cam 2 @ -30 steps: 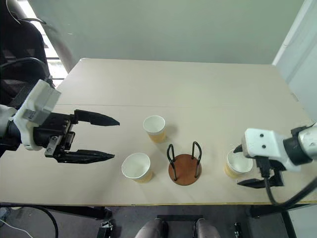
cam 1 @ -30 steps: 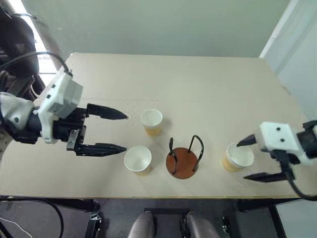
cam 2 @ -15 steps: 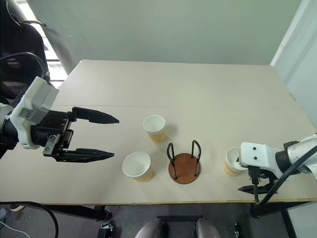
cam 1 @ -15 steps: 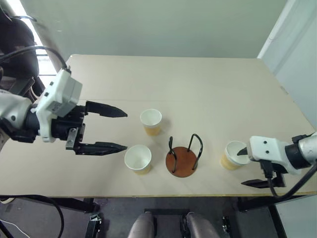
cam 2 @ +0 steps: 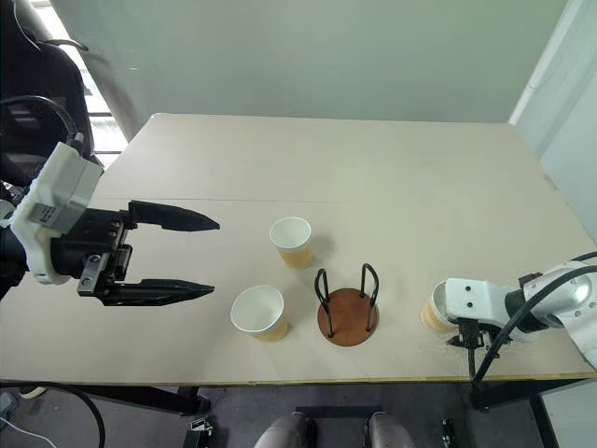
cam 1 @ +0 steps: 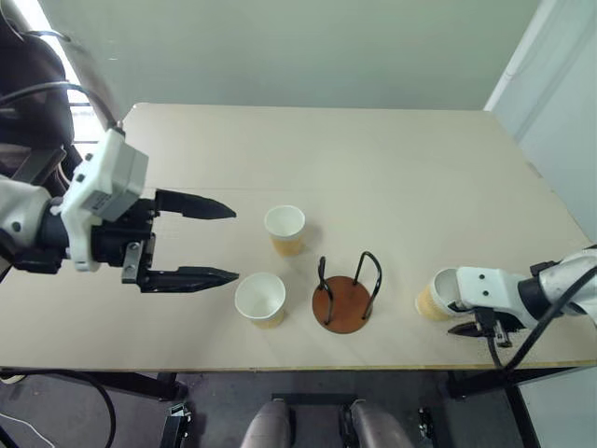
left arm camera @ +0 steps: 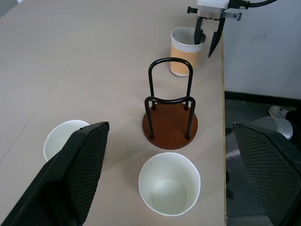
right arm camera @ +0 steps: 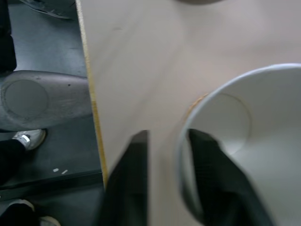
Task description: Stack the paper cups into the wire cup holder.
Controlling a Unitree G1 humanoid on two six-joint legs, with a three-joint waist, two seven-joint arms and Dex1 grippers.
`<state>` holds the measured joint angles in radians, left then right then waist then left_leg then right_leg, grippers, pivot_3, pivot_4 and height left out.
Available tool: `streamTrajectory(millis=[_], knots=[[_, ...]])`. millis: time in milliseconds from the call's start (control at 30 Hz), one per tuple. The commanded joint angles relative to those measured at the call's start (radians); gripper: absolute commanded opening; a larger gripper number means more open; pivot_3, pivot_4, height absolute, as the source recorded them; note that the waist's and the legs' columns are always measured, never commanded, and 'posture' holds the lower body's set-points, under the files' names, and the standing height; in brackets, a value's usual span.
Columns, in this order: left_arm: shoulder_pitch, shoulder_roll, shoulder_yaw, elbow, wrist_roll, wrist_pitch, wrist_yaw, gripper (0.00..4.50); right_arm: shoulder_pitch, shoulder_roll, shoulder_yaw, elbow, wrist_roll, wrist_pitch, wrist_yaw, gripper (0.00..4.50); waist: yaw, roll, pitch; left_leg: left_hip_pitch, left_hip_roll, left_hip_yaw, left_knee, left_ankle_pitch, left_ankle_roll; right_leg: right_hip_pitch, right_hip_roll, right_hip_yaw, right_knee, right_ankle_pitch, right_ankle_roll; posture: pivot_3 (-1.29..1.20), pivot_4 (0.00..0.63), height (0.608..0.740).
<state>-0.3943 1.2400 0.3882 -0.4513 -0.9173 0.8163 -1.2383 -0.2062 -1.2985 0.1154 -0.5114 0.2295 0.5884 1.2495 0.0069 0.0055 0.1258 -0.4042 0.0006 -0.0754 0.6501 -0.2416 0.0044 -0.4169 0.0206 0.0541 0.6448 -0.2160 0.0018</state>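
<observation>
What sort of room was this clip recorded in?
Probably a plain lab or test room, not a home: a bare beige table on dark metal legs against blank pale walls, grey floor, loose black cables, and staged props: tan paper cups and a black wire cup holder.

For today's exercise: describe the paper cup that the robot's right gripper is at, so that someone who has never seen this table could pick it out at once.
Start at the beige table and find the wire cup holder near its front edge. Of the three paper cups, two stand on the holder's left; this paper cup stands alone on its right, close to the front edge. It alone has the right gripper astride its wall, one finger inside the rim and one outside.
</observation>
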Motion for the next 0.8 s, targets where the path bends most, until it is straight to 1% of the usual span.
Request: streamTrajectory(millis=[33,167,267,333,400,467,500,533,600,700,800], knots=[[0.0,0.018,0.048,-0.014,-0.013,0.004,0.009,4.5,-0.032,0.007,0.017,0.006,-0.022,-0.02,0.011,0.01,0.0,0.0,0.0,0.0,0.0,0.0,0.0,0.0,0.0,0.0,0.0,0.0,0.0,0.0,0.0,0.0,0.15,0.74],[0.012,0.019,0.062,-0.018,-0.014,0.007,0.014,4.5,-0.069,0.011,0.033,0.016,-0.019,-0.045,0.044,0.01,0.0,0.0,0.0,0.0,0.0,0.0,0.0,0.0,0.001,0.0,0.0,0.0,0.0,0.0,0.0,0.0,0.15,0.74],[0.024,0.02,0.074,-0.014,-0.008,0.006,0.014,4.5,-0.103,0.012,0.004,0.009,0.041,-0.058,0.107,0.01,-0.001,0.0,0.0,0.0,0.0,0.0,0.001,-0.001,0.001,0.0,0.0,0.0,0.0,0.0,0.0,0.0,0.15,0.74],[0.036,0.024,0.086,-0.012,-0.004,0.007,0.01,4.5,-0.176,0.009,-0.04,0.031,0.097,-0.071,0.162,0.01,-0.002,0.0,0.0,0.0,0.0,0.001,0.001,-0.001,0.001,0.0,0.0,0.0,0.0,0.0,0.0,0.0,0.15,0.74],[0.048,0.028,0.096,-0.008,0.001,0.005,0.005,4.5,-0.26,0.003,-0.061,0.078,0.123,-0.092,0.204,0.01,-0.003,0.001,0.0,0.0,0.0,0.001,0.001,0.0,0.001,0.0,0.0,0.001,0.0,0.0,0.0,0.0,0.15,0.74],[0.059,0.028,0.1,-0.004,0.01,-0.001,0.002,4.5,-0.464,0.015,-0.06,0.17,0.135,-0.126,0.262,0.01,-0.006,0.002,0.001,0.0,0.0,0.001,0.001,0.0,0.001,0.0,0.001,0.002,0.0,-0.001,-0.002,0.0,0.15,0.74],[0.062,0.027,0.099,-0.004,0.012,-0.004,0.002,4.5,-0.55,0.029,-0.051,0.203,0.142,-0.129,0.284,0.01,-0.007,0.002,0.001,0.0,0.0,0.002,0.002,0.0,0.002,-0.002,0.001,0.003,0.0,-0.002,-0.007,0.0,0.15,0.74],[0.062,0.027,0.096,-0.004,0.014,-0.007,0.003,4.5,-0.607,0.04,-0.041,0.227,0.144,-0.131,0.301,0.01,-0.007,0.001,0.001,-0.001,0.0,0.003,0.001,0.0,0.002,-0.003,0.001,0.004,0.0,-0.002,-0.008,0.0,0.15,0.74],[0.058,0.024,0.086,-0.003,0.014,-0.011,0.006,4.5,-0.698,0.076,-0.016,0.26,0.148,-0.135,0.328,0.01,-0.009,0.0,0.0,0.001,0.001,0.002,0.0,0.0,0.003,-0.002,0.002,0.003,0.0,-0.003,-0.01,0.0,0.15,0.74],[0.052,0.021,0.075,-0.004,0.013,-0.019,0.007,4.5,-0.844,0.175,0.024,0.28,0.186,-0.132,0.361,0.01,-0.011,0.0,0.0,0.001,0.002,0.002,0.0,0.0,0.002,-0.002,0.003,0.003,0.0,-0.002,-0.013,0.0,0.15,0.74],[0.052,0.024,0.072,-0.008,0.011,-0.02,0.006,4.5,-0.88,0.234,0.068,0.241,0.237,-0.11,0.365,0.01,-0.012,0.0,0.0,0.001,0.002,0.003,0.0,0.0,0.002,-0.003,0.003,0.003,0.001,-0.002,-0.013,0.0,0.15,0.74]])
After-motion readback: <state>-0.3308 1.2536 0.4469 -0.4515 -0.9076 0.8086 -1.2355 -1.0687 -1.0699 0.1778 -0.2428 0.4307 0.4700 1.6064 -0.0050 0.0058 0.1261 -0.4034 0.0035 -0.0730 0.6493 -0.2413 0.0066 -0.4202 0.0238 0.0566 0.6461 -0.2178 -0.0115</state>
